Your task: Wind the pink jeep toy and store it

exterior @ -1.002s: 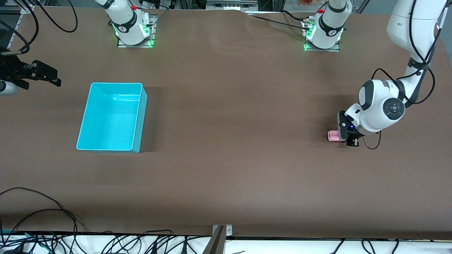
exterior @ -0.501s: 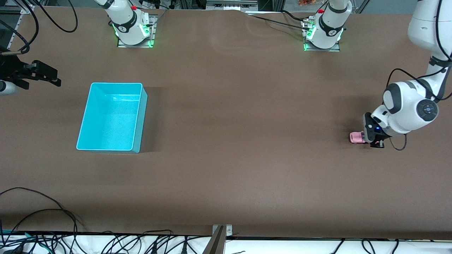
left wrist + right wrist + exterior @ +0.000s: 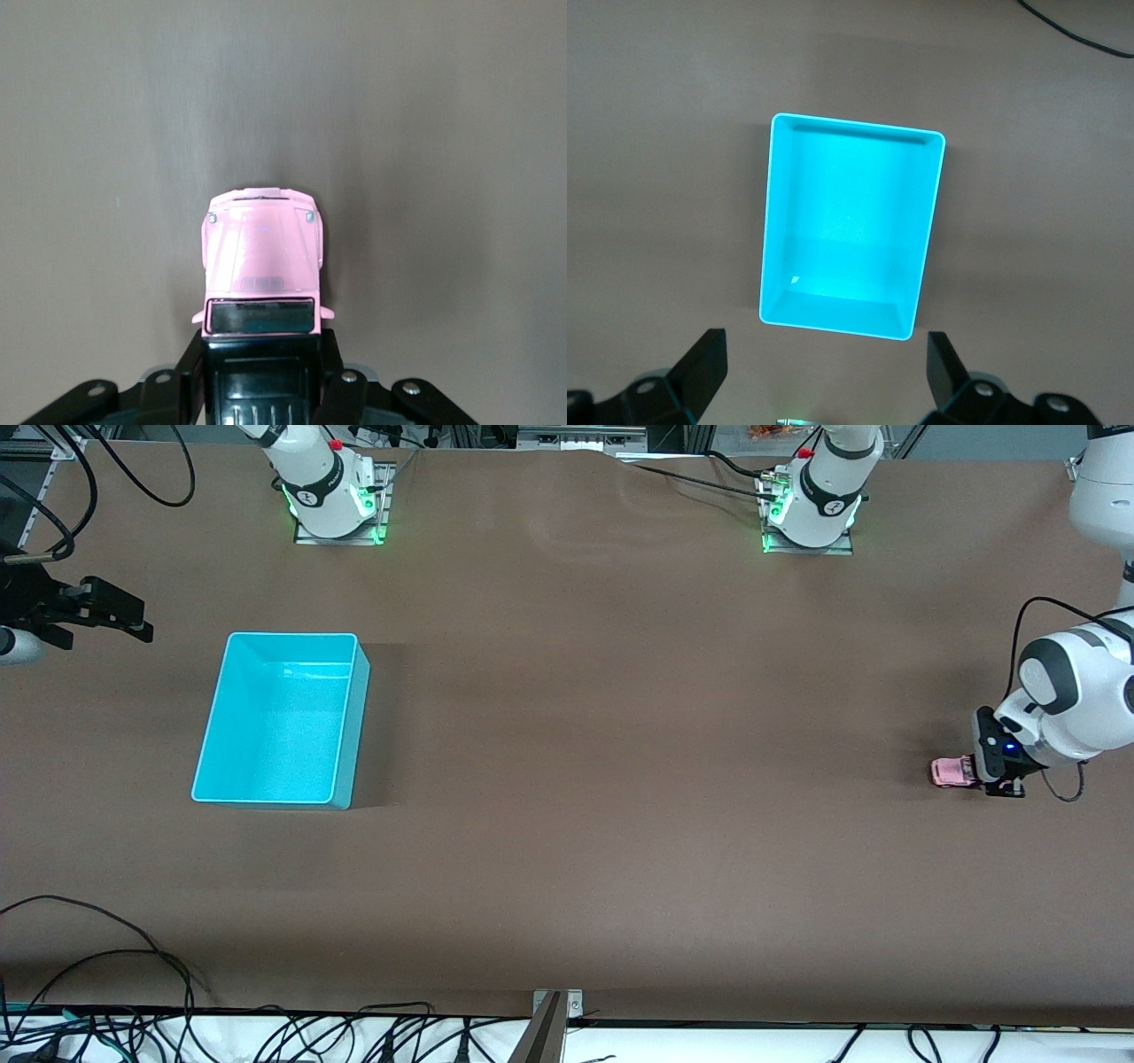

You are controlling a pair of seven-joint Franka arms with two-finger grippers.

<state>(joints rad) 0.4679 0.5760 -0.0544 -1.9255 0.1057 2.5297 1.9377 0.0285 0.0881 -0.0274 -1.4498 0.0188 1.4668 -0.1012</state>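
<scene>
The left end effector (image 3: pixel 985 772) is squeezed tight on the back of the pink jeep toy (image 3: pixel 952 771), whose nose sticks out past its fingertips, down on the surface (image 3: pixel 620 779). The right end effector (image 3: pixel 824 372) waits wide open, holding nothing, above the cyan bin (image 3: pixel 772 221).

Cyan bin (image 3: pixel 282 722) on brown table (image 3: pixel 602 691), apparently empty, black cables (image 3: pixel 106 957) along the table's near edge

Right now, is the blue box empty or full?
Empty. The blue box shows only its bare cyan floor; the pink jeep toy sits away in the left hand.
</scene>
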